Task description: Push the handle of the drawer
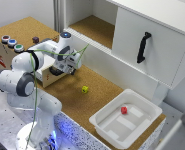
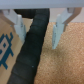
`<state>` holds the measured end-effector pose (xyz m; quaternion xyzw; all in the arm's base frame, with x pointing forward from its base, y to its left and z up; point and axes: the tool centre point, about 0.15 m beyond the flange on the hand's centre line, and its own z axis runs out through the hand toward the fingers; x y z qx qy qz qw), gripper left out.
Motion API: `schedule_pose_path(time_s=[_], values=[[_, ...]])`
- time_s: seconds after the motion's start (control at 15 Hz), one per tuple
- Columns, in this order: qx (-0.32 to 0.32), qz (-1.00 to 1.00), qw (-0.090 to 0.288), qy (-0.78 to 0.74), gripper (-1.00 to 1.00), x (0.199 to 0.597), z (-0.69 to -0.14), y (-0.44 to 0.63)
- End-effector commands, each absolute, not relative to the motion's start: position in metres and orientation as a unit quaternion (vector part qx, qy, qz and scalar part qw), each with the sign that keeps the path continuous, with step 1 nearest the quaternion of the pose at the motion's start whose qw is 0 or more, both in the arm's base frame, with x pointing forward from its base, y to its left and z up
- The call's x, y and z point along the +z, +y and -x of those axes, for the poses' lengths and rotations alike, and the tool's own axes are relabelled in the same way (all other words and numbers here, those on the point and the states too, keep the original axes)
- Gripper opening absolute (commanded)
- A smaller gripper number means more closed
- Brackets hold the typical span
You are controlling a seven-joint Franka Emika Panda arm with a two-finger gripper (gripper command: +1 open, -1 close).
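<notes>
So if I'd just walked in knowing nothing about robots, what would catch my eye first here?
Probably the white robot arm, bent over the cork table with its gripper by a light-brown box topped with three coloured buttons. Next, the big white cabinet panel with its long black handle. Lastly, a red cube in the white tray and a yellow cube on the cork.

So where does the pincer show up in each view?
Exterior view: the pincer sits left of centre, by the front of the light-brown box, over the cork surface.
Wrist view: the pincer has pale fingers pointing down, spread apart, with a black drawer handle between them.
Shared landmark: the cork surface.
</notes>
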<state>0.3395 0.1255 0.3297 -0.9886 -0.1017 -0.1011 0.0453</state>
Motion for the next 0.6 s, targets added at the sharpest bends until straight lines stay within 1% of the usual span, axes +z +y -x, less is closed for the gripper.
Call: schedule_pose_path(time_s=[0.0,0.13,0.27,0.33,0.4,0.47,0.53], values=[[-0.078,0.989,0.049,-0.117,-1.00,0.3207,-0.3544,0.1311],[-0.076,0.990,0.043,-0.115,-1.00,0.3238,-0.3573,0.1263],[-0.069,0.989,0.046,-0.121,-1.00,0.3234,-0.3576,0.1248],[-0.073,0.988,0.035,-0.132,-1.00,0.3250,-0.3566,0.1262],[-0.068,0.988,0.038,-0.136,-1.00,0.3237,-0.3554,0.1282],[-0.062,0.988,0.026,-0.139,-1.00,0.3213,-0.3534,0.1304],[-0.057,0.989,0.026,-0.132,-1.00,0.3191,-0.3510,0.1325]])
